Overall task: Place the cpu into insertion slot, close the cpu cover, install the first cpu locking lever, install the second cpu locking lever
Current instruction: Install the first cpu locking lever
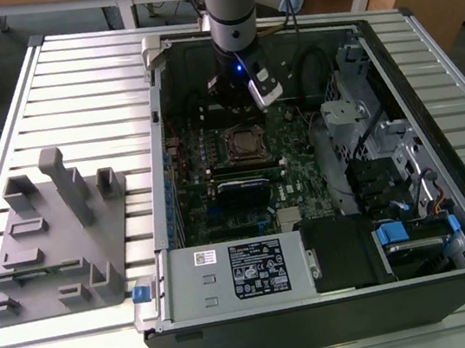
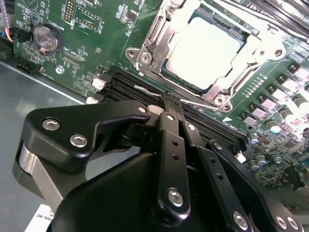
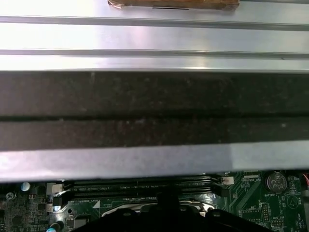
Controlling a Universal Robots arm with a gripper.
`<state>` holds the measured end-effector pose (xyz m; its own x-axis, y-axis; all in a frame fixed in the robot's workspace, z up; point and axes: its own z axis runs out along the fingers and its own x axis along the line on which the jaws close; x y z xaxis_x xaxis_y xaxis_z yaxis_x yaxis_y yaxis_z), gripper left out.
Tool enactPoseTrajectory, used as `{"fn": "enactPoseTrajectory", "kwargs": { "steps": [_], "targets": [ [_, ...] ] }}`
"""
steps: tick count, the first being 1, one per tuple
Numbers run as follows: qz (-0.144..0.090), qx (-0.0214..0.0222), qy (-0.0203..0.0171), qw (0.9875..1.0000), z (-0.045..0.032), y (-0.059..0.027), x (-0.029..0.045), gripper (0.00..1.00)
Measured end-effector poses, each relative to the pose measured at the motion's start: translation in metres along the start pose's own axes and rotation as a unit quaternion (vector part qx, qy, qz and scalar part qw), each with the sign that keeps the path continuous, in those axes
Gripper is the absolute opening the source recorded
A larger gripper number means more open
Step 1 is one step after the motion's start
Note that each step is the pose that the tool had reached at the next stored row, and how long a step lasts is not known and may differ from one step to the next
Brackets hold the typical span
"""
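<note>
Pincer (image 2: 170, 99) is pinched together, tip right up against the thin locking lever (image 2: 145, 90) beside the cpu cover (image 2: 244, 62), cpu (image 2: 203, 50) sitting under it.

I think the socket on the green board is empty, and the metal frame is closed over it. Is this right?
One part is wrong: it is not empty. In the second wrist view the silver chip lies inside it, and the metal frame is closed over it.

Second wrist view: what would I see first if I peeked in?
The shiny silver cpu jumps out, lying flat with the metal cpu cover framing it. Nearer the camera looms the big black gripper, its tip close to the cover's edge.
</note>
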<state>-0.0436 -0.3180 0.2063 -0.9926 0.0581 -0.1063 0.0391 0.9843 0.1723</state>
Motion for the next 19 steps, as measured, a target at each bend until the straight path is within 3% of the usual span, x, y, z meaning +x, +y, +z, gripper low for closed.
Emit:
{"fn": "enactPoseTrajectory", "kwargs": {
  "steps": [11,19],
  "targets": [
    [0.001,0.0001,-0.0003,1.0000,0.0009,0.0023,-0.0019,0.11],
    [0.017,0.0018,-0.0030,0.9998,0.0013,0.0026,-0.0018,0.11]
  ]
}}
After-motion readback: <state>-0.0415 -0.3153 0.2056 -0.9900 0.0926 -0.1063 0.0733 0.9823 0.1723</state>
